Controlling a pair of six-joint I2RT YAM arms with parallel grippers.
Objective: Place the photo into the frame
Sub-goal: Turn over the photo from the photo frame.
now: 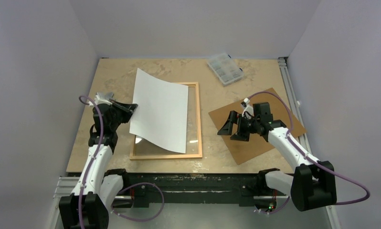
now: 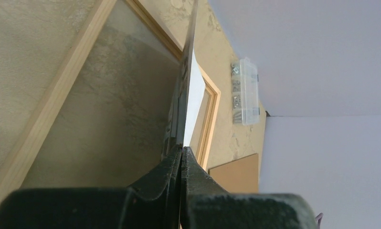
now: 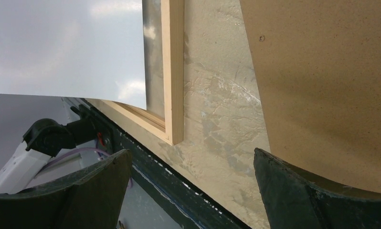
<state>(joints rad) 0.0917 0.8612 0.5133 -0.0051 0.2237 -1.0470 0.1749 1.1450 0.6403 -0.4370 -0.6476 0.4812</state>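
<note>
The photo (image 1: 160,110) shows its plain white back and hangs tilted over the light wood frame (image 1: 196,136), which lies flat on the table. My left gripper (image 1: 131,108) is shut on the photo's left edge and holds it lifted. In the left wrist view the photo (image 2: 189,90) is edge-on between the shut fingers, above the frame's pane (image 2: 107,109). My right gripper (image 1: 229,128) is open and empty, hovering over the left end of the brown backing board (image 1: 260,129). The right wrist view shows the photo (image 3: 69,47) and the frame's corner (image 3: 174,95).
A clear plastic parts box (image 1: 225,68) stands at the back of the table; it also shows in the left wrist view (image 2: 246,90). The brown backing board (image 3: 322,86) lies right of the frame. The table's dark front rail (image 1: 193,181) runs along the near edge.
</note>
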